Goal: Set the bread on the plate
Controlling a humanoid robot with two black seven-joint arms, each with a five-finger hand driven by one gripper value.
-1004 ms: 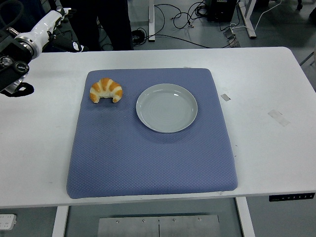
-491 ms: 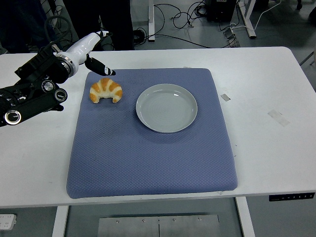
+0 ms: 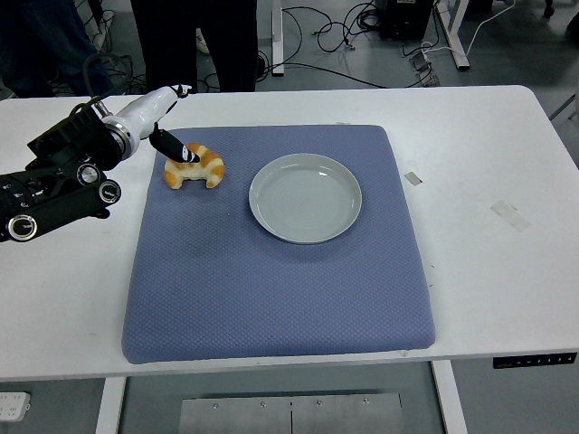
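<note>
A golden croissant (image 3: 199,167) lies on the blue mat (image 3: 271,271) near its far left corner. A pale round plate (image 3: 305,197) sits on the mat just right of the croissant, with nothing on it. My left hand (image 3: 167,127) reaches in from the left edge, white-shelled with black fingers (image 3: 178,150). One finger points down and hovers above the croissant's top left; the fingers are spread and not closed around it. The right arm is out of view.
The mat covers the middle of the white table (image 3: 488,181). Bits of tape (image 3: 510,214) lie on the table to the right. People's legs (image 3: 194,41) stand beyond the far edge, with cables on the floor.
My left arm has swung in from the far left edge toward the croissant, and the hand has come down until a fingertip is above the bread. The croissant and plate have not moved.
</note>
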